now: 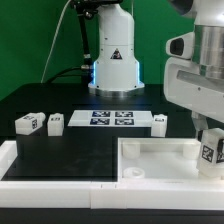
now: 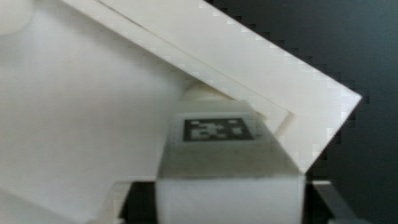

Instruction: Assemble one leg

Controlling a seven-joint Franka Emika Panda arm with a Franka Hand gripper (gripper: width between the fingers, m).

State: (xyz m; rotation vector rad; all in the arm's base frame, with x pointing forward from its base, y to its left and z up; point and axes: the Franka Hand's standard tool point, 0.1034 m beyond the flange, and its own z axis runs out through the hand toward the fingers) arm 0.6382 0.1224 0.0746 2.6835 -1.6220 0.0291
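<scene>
My gripper [image 1: 208, 136] is opening around a white leg [image 1: 211, 153], upright over the near corner of the large white tabletop [image 1: 150, 158] at the exterior view's right. In the wrist view the leg [image 2: 222, 165] fills the space between my dark fingers [image 2: 146, 200], and its tag faces the camera. Its far end meets the tabletop's raised corner rim [image 2: 267, 75]; I cannot tell whether it is seated. Three more legs lie on the black table: two at the exterior view's left [image 1: 27, 123] [image 1: 55, 122] and one to the right of the marker board [image 1: 160, 121].
The marker board [image 1: 112, 119] lies flat in front of the robot base [image 1: 112, 60]. A white raised border [image 1: 40, 168] runs along the table's near and left edges. The arm's white body [image 1: 195, 70] hangs over the right side.
</scene>
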